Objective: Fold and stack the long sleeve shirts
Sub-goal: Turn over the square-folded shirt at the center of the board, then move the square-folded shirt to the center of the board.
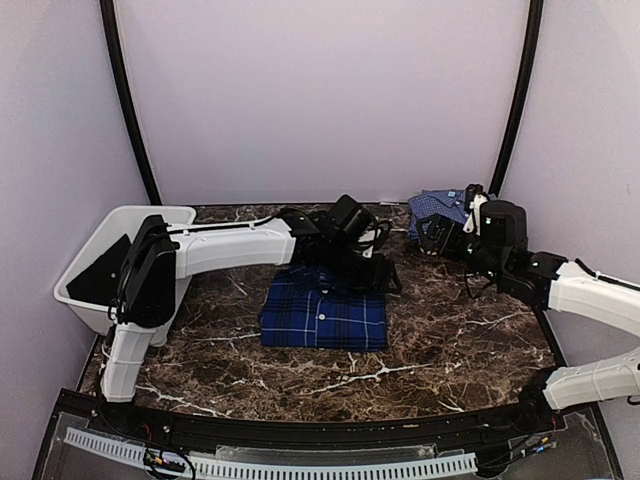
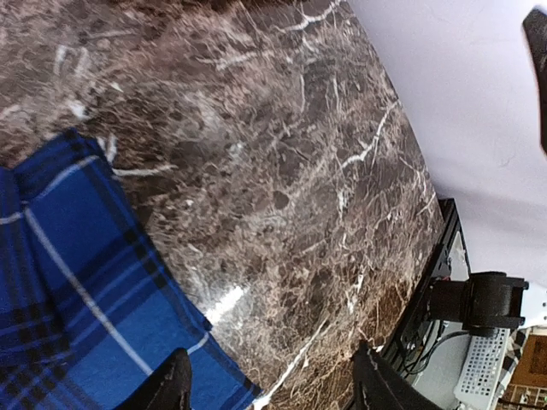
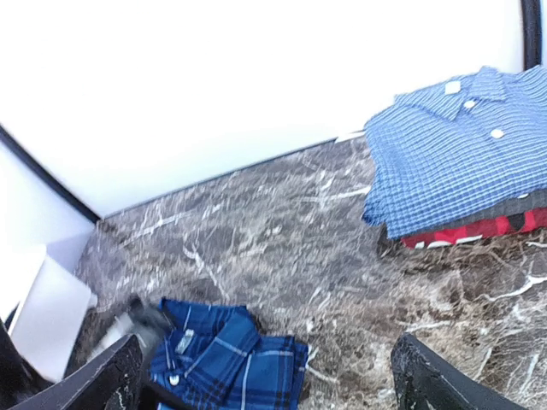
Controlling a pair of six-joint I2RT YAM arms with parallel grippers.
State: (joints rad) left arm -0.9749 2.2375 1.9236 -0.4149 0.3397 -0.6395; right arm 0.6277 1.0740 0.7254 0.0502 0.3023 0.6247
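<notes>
A folded deep-blue plaid shirt lies mid-table; it also shows in the left wrist view and the right wrist view. My left gripper hovers at its far right corner, open, with the shirt's corner and marble showing between the fingers. At the back right a lighter blue fine-check shirt lies folded on top of a red one. My right gripper hangs just in front of that stack, open wide and holding nothing.
A white bin stands at the left edge of the table, beside the left arm. Walls close the back and sides. A dark layer shows between the check shirt and the red one.
</notes>
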